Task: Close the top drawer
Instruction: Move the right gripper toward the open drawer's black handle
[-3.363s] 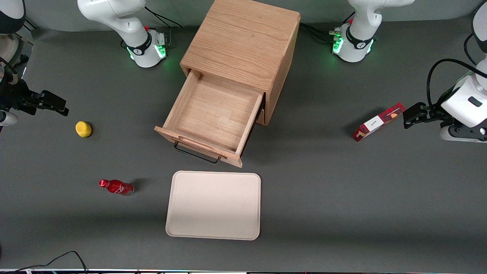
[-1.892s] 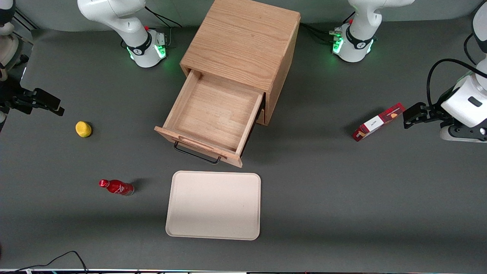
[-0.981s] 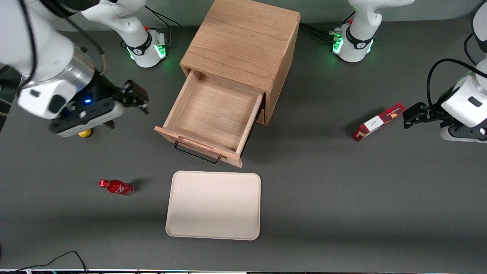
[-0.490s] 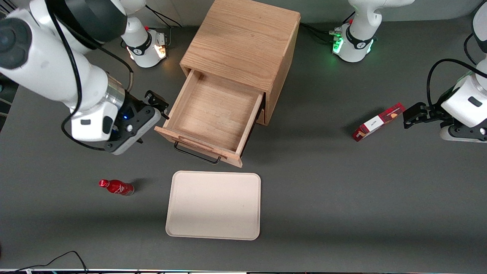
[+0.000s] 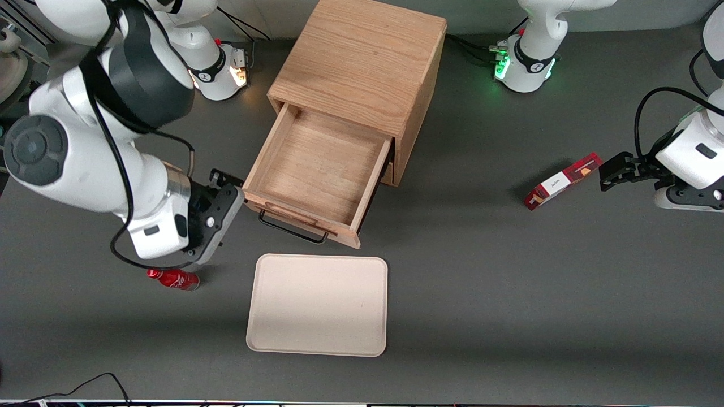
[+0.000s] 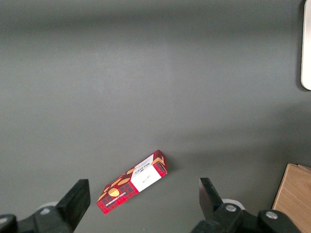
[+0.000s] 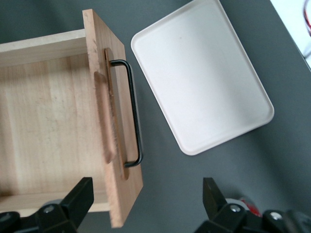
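Here, the top drawer (image 5: 317,175) stands pulled well out of the wooden cabinet (image 5: 359,62), its tray bare and facing up, so the job of shutting it is not yet begun. Its front panel carries a raised wooden lip strip (image 7: 105,107) and, below that, a black wire handle (image 7: 133,114) that stands proud of the panel, toward the front camera.

My pincer (image 5: 226,183) hangs just beside the corner of that front panel, at the working arm's end of it, well above the bench (image 5: 509,294). In my wrist view both fingers (image 7: 77,199) show spread wide apart, gripping nothing, with the panel's corner lying between them. I judge this placing suits a push: a released pincer set against the flat front can drive the drawer straight in, with no need to take the handle.

Farther out, a pale rectangular tray (image 5: 317,305) lies flat on the bench, nearer the front camera than my pincer and near the drawer front, though apart from it. A red bottle (image 5: 172,278) lies on its side close under my wrist housing. Well away, toward the parked arm's end, a red carton (image 5: 563,181) lies on the bench.
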Controlling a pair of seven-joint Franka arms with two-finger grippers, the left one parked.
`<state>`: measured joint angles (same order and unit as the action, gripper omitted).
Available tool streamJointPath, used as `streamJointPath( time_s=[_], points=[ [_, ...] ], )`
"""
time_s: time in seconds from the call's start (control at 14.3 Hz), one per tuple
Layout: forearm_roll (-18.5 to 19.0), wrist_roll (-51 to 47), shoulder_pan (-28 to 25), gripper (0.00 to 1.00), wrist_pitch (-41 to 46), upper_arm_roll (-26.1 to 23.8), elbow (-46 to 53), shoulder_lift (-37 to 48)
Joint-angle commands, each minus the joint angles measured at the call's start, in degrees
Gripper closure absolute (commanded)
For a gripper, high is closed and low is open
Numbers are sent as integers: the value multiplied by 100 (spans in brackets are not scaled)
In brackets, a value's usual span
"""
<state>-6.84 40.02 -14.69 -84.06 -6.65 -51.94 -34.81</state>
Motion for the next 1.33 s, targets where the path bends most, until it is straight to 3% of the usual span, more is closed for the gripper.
streamJointPath(
  time_s=[0.0,0.28,1.26],
  points=[
    [-257,314,18,0,223,32,536,-456],
    [-564,314,53,0,162,50,536,-790],
    [-573,-274,-210,0,-137,-3,492,-1485]
  ],
)
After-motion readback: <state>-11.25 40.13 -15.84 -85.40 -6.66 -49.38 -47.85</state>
